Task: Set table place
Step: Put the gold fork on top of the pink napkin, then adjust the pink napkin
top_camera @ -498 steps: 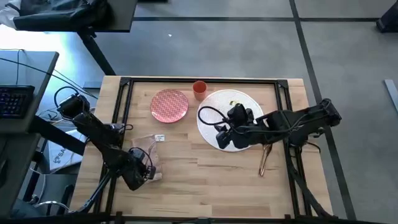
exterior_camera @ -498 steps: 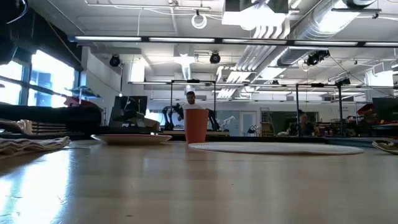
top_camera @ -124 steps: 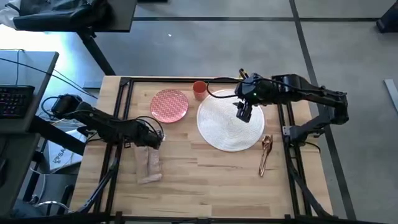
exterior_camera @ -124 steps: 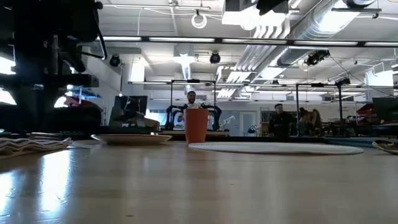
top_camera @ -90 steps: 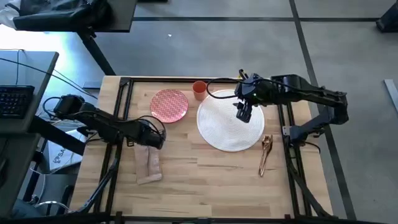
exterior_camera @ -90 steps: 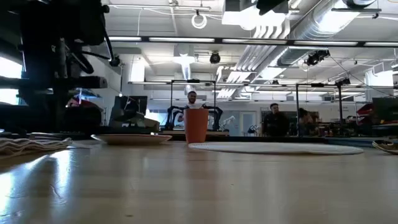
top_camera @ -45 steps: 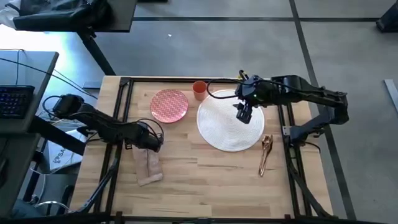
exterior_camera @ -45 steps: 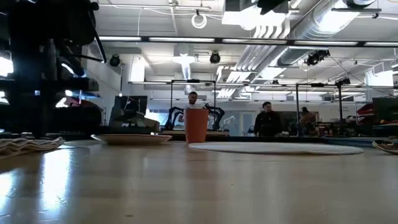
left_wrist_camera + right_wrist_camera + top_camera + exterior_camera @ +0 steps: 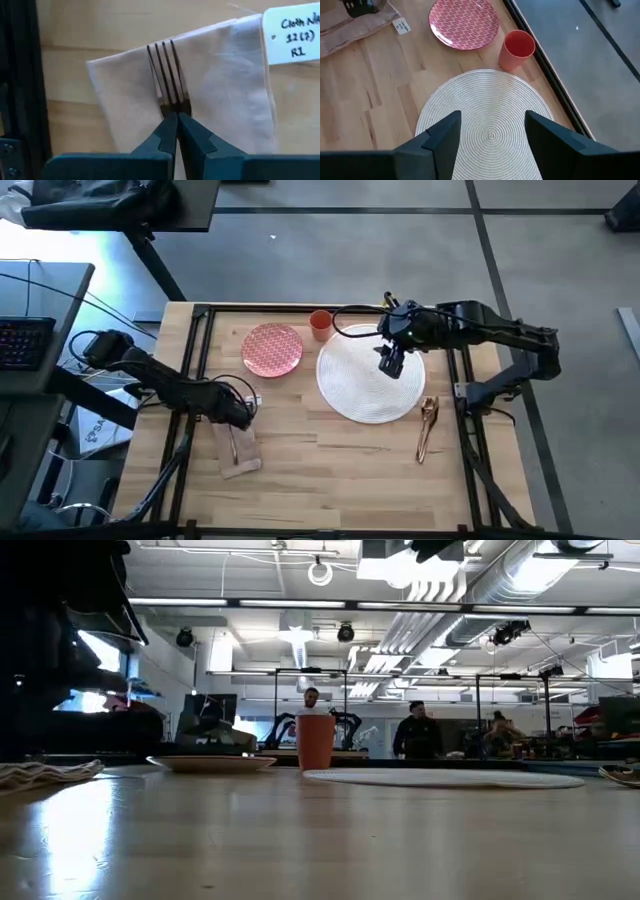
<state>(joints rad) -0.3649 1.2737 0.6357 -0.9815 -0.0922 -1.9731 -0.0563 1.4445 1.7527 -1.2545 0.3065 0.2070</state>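
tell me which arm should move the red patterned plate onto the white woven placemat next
Right, probably. The right hand hangs open over the round white woven placemat, near the red patterned plate; the left hand is shut on a fork.

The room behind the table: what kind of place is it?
Probably a robotics lab or workshop. Past the orange cup there are exposed ceiling ducts, black frame rigs that seem to hold more robot arms, and a person standing among them.

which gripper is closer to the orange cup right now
Right. The right gripper hangs open over the white placemat, a short way from the orange cup. The left gripper is across the table, shut on a fork over the napkin.
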